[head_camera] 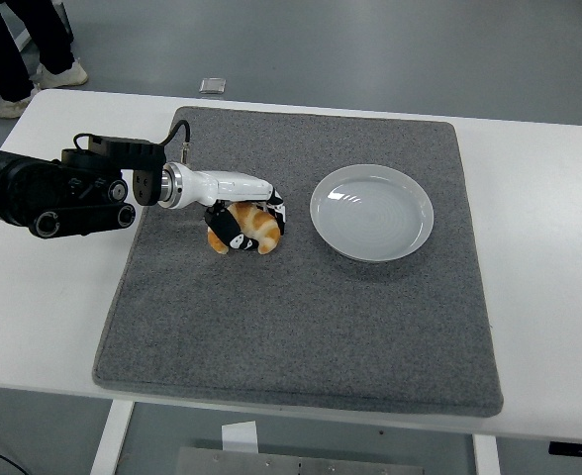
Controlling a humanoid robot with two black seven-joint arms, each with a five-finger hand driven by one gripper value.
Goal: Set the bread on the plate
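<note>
Bread: golden-brown croissant-shaped piece lying on the grey mat, just left of the plate and not touching it.
Left hand: white with black fingertips, reaching in from the left of the plate; its fingers are curled around the bread, gripping it from above and both sides.
Plate: white, round, on the mat.
Mat: grey felt pad under the plate, covering the middle of the white table.
Person: legs and shoes on the floor, far up-left of the plate.
</note>
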